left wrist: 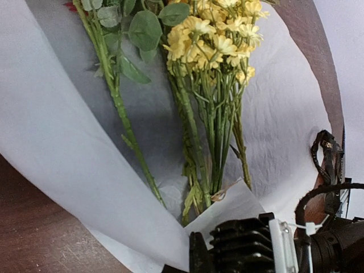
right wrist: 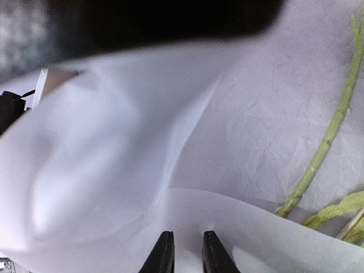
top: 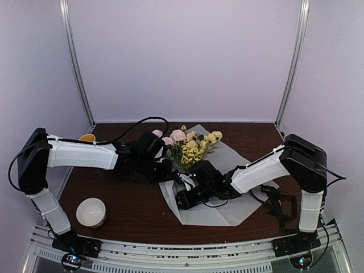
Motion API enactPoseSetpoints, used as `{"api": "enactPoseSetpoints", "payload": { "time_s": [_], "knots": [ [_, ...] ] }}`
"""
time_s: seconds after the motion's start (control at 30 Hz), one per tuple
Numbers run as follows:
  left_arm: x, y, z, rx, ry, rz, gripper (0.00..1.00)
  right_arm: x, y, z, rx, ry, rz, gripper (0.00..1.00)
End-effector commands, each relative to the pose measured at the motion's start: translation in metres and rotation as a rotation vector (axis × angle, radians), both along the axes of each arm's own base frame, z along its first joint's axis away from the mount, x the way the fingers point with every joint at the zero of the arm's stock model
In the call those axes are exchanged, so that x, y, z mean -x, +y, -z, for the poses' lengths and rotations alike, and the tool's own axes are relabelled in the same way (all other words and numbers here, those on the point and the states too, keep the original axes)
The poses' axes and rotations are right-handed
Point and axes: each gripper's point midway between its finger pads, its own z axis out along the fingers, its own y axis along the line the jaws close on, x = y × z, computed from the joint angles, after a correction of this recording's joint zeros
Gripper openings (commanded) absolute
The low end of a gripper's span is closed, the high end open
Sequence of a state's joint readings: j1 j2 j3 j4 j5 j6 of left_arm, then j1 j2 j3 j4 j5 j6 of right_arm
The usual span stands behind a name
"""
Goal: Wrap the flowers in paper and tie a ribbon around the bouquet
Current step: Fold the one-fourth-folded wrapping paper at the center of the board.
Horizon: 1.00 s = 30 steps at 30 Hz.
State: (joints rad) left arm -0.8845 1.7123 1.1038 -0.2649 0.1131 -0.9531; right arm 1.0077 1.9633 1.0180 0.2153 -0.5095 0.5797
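The flowers (top: 190, 145), pink and yellow blooms on green stems (left wrist: 210, 131), lie on the white paper (top: 239, 199). The paper's left flap (left wrist: 68, 148) is raised and curls over toward the stems. My left gripper (top: 154, 165) is at that flap's edge, shut on the paper; the sheet hides its fingertips in the left wrist view. My right gripper (right wrist: 188, 250) hovers low over a folded paper edge (right wrist: 239, 210) near the stem ends, jaws a narrow gap apart with nothing between them. A black ribbon (left wrist: 325, 153) lies off the paper's right side.
A white bowl (top: 91, 211) stands at the front left. A small orange thing (top: 87, 137) sits at the back left. My right gripper's black body (left wrist: 244, 244) fills the bottom of the left wrist view. Black cables (top: 278, 205) hang by the right arm.
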Motion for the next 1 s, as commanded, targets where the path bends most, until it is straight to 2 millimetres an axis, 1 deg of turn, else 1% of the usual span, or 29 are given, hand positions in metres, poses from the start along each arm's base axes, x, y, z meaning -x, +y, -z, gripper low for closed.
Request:
{"api": "enactPoseSetpoints", "payload": {
  "time_s": [0.0,0.1,0.2,0.3,0.4,0.53,0.7,0.77,0.83,0.9,0.97],
  "knots": [
    [0.013,-0.025,-0.029,0.109,-0.032,0.055,0.0,-0.005,0.002,0.01,-0.034,0.082,0.02,0.19],
    [0.014,-0.034,-0.02,0.124,-0.009,0.065,0.0,-0.016,-0.006,0.008,-0.088,0.131,0.067,0.18],
    [0.01,-0.037,-0.013,0.108,-0.009,0.067,0.0,-0.022,-0.013,-0.01,-0.168,0.128,0.105,0.18],
    [0.007,-0.041,-0.006,0.08,-0.007,0.076,0.0,-0.023,-0.02,-0.021,-0.152,0.081,0.104,0.18],
    [0.006,-0.047,0.004,0.063,0.014,0.092,0.0,-0.023,-0.023,-0.029,-0.174,0.072,0.107,0.18],
    [0.005,-0.046,0.012,0.048,0.027,0.078,0.0,-0.021,-0.031,-0.041,-0.212,0.05,0.122,0.19],
    [0.002,-0.043,0.016,0.03,0.025,0.066,0.0,-0.018,-0.055,-0.051,-0.156,-0.026,0.154,0.2],
    [0.002,-0.044,0.016,0.03,0.027,0.069,0.0,-0.015,-0.065,-0.054,-0.127,-0.056,0.159,0.22],
    [0.002,-0.046,0.015,0.039,0.026,0.077,0.0,-0.009,-0.071,-0.056,-0.1,-0.071,0.146,0.27],
    [0.002,-0.047,0.015,0.037,0.025,0.083,0.0,-0.001,-0.069,-0.057,-0.085,-0.092,0.09,0.34],
    [0.003,-0.046,0.015,0.031,0.025,0.085,0.0,0.009,-0.061,-0.059,-0.1,-0.088,0.007,0.41]
  ]
}}
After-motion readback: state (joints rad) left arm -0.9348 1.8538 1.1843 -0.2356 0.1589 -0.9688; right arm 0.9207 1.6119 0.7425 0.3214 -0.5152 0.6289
